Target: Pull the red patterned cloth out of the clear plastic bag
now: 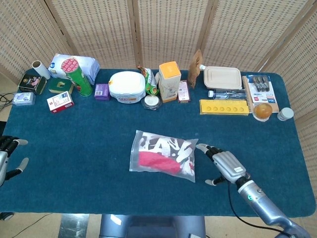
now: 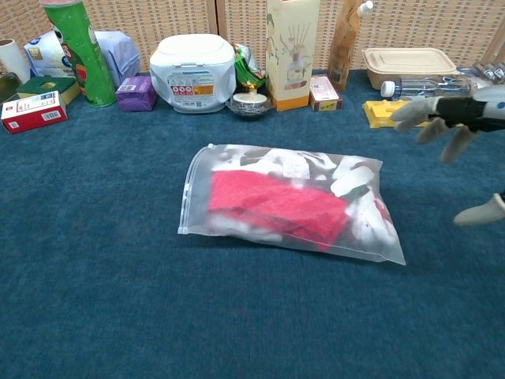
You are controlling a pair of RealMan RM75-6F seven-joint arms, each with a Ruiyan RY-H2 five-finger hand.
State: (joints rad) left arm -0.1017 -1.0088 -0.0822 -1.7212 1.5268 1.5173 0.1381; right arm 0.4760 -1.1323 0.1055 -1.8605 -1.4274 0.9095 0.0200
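**Right hand beside sealed-looking bag, cloth inside**

Clear plastic bag (image 1: 164, 155) lies flat on the blue table (image 1: 74, 144), roughly centre, between the near edge and the far row of goods. Red patterned cloth (image 2: 276, 201) sits wholly inside it; red fold toward the near side, white-patterned part toward the far and right side. Bag's strip edge is at its left end in the chest view; whether it is zipped cannot be told.

Right hand (image 1: 225, 166) hovers just right of the bag's right end, fingers (image 2: 418, 110) spread apart, holding nothing. In the head view the foremost fingertip looks close to the bag's corner; contact is uncertain.

Left hand (image 1: 7, 158) is at the table's far left edge, partly cropped, fingers apart, nothing in it, well apart from the bag.

Far row, left to right: green can (image 1: 77, 77), white tub (image 1: 127, 87), tall yellow-topped carton (image 1: 170, 81), yellow tray (image 1: 224, 107).
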